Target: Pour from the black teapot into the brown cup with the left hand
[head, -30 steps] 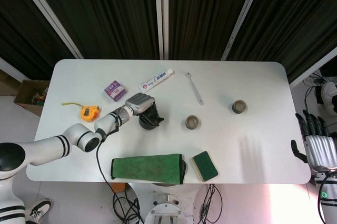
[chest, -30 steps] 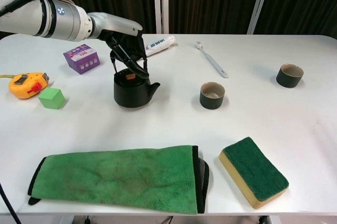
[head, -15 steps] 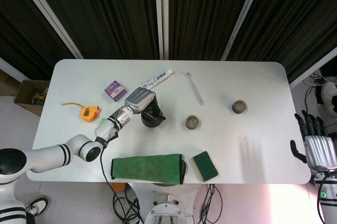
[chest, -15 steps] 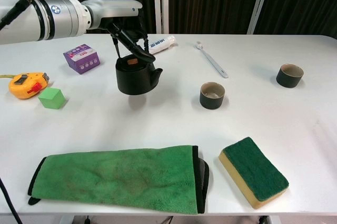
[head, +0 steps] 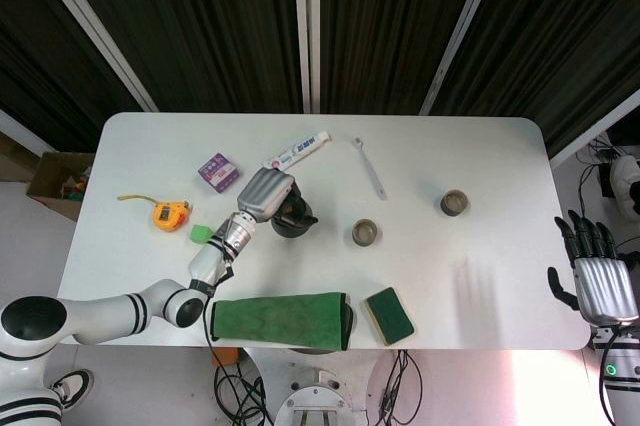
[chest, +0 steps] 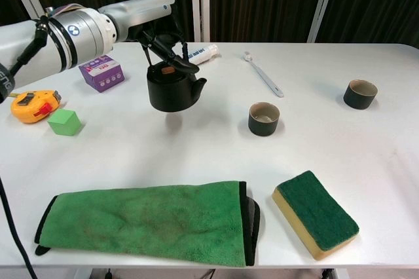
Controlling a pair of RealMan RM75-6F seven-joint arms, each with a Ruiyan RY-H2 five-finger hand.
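Teapot (chest: pixel 173 89) hangs from the left hand (chest: pixel 160 37) (gripping its handle); swinging could spill short of the cup (chest: pixel 264 118).

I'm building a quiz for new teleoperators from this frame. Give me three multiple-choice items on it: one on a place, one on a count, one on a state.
1. Where does the green cube lie?
A. between the tape measure and the towel's near end, left of the teapot
B. beside the sponge
C. inside a cup

2. How many cups stand on the table?
A. one
B. two
C. four

3. What is the state of the black teapot?
A. resting on the towel
B. lying on its side
C. lifted off the table by the left hand

Answers:
1 A: the green cube sits just right of the tape measure.
2 B: the brown cup and a second cup further right.
3 C: the left hand holds the black teapot by its handle, its shadow lying apart on the table below.
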